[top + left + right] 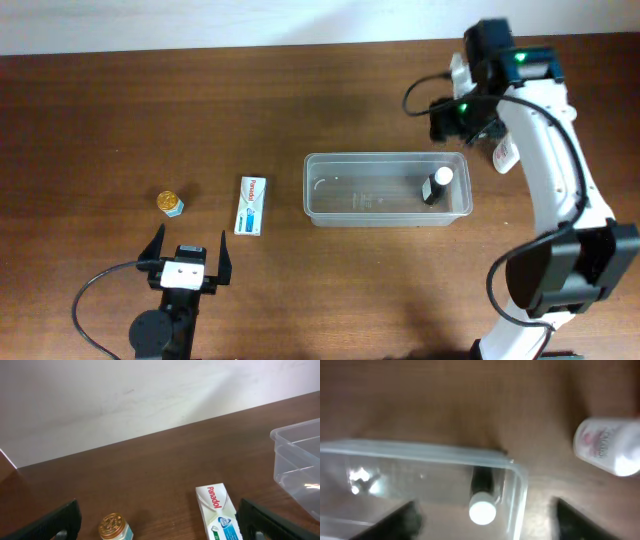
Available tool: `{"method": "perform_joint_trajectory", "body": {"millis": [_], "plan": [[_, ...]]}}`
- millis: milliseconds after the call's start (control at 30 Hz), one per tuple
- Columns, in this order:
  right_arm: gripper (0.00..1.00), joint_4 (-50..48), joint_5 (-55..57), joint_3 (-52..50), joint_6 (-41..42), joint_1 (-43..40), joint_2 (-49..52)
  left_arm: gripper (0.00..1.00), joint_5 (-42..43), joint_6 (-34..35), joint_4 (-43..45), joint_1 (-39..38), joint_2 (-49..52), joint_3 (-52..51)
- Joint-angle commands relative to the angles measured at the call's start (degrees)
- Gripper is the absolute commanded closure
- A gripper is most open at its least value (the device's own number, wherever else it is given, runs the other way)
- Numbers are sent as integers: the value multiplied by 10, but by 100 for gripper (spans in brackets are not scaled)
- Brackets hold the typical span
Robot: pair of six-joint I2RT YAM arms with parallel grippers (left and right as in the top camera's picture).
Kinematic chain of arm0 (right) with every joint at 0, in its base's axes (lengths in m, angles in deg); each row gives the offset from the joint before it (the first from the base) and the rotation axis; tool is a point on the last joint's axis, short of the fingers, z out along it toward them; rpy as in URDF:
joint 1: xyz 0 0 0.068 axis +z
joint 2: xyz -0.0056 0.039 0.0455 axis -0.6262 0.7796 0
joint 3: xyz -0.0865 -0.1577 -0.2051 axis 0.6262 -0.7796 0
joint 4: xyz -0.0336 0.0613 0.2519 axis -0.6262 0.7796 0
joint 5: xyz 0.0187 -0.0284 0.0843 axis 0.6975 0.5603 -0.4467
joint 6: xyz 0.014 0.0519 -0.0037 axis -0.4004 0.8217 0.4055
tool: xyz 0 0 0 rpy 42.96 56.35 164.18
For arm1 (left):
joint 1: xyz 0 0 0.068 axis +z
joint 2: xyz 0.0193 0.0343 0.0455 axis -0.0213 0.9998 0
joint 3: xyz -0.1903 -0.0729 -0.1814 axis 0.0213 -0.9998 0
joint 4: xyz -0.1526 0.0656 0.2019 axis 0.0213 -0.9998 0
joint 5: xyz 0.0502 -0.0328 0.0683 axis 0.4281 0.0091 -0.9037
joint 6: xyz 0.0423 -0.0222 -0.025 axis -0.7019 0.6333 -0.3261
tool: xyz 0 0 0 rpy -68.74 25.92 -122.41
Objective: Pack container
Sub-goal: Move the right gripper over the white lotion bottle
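The clear container [370, 190] sits right of the table's middle. A dark bottle with a white cap [436, 186] stands inside it at its right end. My right gripper [466, 122] is open and empty, hovering above the container's far right corner. In the right wrist view the container's rim [420, 452] and the capped bottle [482, 509] lie between my open right fingers [487, 525]. My left gripper [187, 256] is open and empty near the front edge. A white Panadol box [251, 205] and a small gold-lidded jar [170, 203] lie beyond it.
A white bottle with a pink label [503, 152] lies on the table right of the container, beside my right arm; it also shows in the right wrist view [607, 450]. The left wrist view shows the box [217, 512], jar [115, 527] and container corner [300, 460].
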Motion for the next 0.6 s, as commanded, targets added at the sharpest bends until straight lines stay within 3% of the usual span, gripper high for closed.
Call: {"method": "perform_joint_trajectory", "body": {"millis": [0,200,433,567], "plan": [[2,10,5,61,2,-23,0,1,-4,-9,-1,2,-5,-3],[1,-16,-18,81,2,-112,1,1,-4,-9,-1,2,-5,-3],[2,-9,-2,76,3,-158,1,1,-4,-9,-1,2,-5,-3],[2,-7,-9,63,-115,-171,1,1,-4,-9,-1,2,-5,-3]]}}
